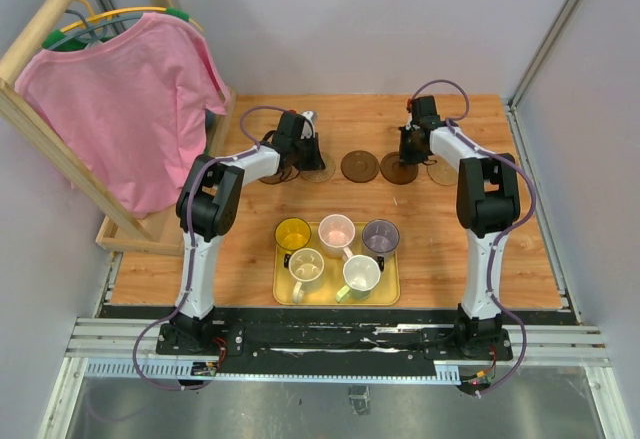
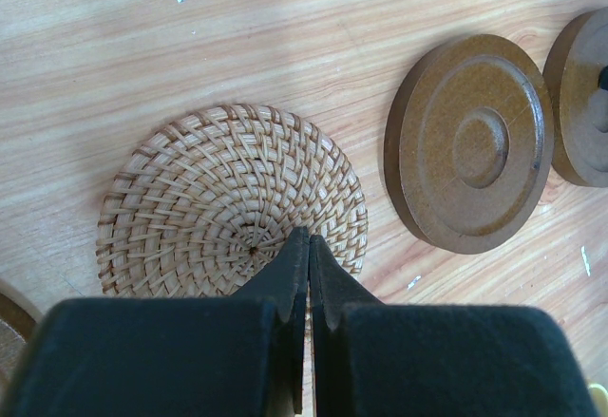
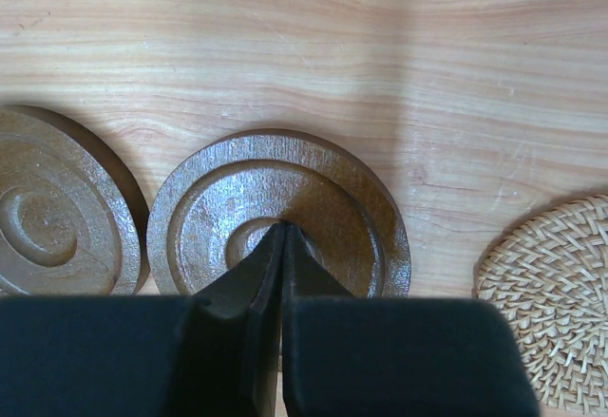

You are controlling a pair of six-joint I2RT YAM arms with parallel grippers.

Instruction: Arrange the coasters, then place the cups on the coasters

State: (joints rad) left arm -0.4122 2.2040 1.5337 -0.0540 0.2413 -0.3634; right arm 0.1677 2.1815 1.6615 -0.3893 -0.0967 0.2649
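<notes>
Top view: five coasters in a line toward 12 o'clock on the desk (image 1: 430, 249). Reading 9 to 3 o'clock: dark disc (image 1: 270, 175) half hidden by the left arm; pale woven coaster (image 1: 322, 172) under the left jaws; middle wooden coaster (image 1: 360, 166); ringed wooden coaster (image 1: 399, 170) under the right jaws; second woven coaster (image 1: 441, 171). At 6 o'clock, a yellow tray (image 1: 325, 294) with all five cups on it: yellow cup (image 1: 293, 233), pink cup (image 1: 336, 229), grey-purple cup (image 1: 380, 235), cream cup (image 1: 305, 267), white-green cup (image 1: 361, 273). Pink shirt (image 1: 120, 99) hanging at 10 o'clock.

Left wrist view: left jaws pressed together, no gap, pinching nothing. Tips over the pale woven coaster (image 2: 228, 199), just 3 o'clock of its centre; contact unclear. Middle wooden coaster (image 2: 470, 142) at 3 o'clock, apart from it.

Right wrist view: right jaws pressed together, holding nothing, tips at the centre of the ringed wooden coaster (image 3: 275, 208). Middle wooden coaster (image 3: 57, 208) just beside at 9 o'clock; second woven coaster (image 3: 556, 293) at 4 o'clock.
</notes>
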